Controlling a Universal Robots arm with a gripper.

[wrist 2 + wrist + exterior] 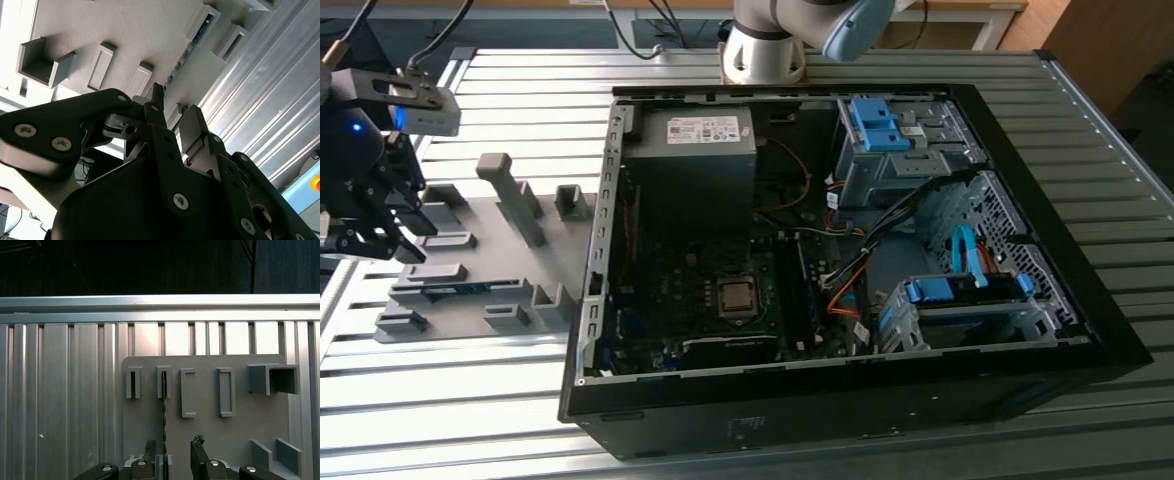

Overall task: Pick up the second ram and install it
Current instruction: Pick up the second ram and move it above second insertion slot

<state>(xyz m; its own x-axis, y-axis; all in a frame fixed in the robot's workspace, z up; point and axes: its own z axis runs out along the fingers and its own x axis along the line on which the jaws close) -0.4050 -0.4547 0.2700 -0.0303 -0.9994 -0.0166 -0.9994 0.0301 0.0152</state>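
Note:
The second ram (163, 415) is a thin stick seen edge-on, standing in slotted grey holder blocks on the grey holder plate (210, 435). In the second wrist view the ram (186, 50) runs away from the fingers along the plate. My gripper (172, 446) hangs just above it and is open, one finger on each side of the stick with gaps between. Both dark fingers (156, 112) are visible close up. In the exterior view the gripper (390, 240) is over the plate's left part, left of the open computer case (1067, 330).
Other grey holder blocks (520, 200) stand on the plate, one tall. The ribbed aluminium table (60, 390) ends at an edge just beyond the plate. Inside the case are the motherboard (720, 290), cables and blue drive brackets (874, 125). The arm's base (767, 50) stands behind the case.

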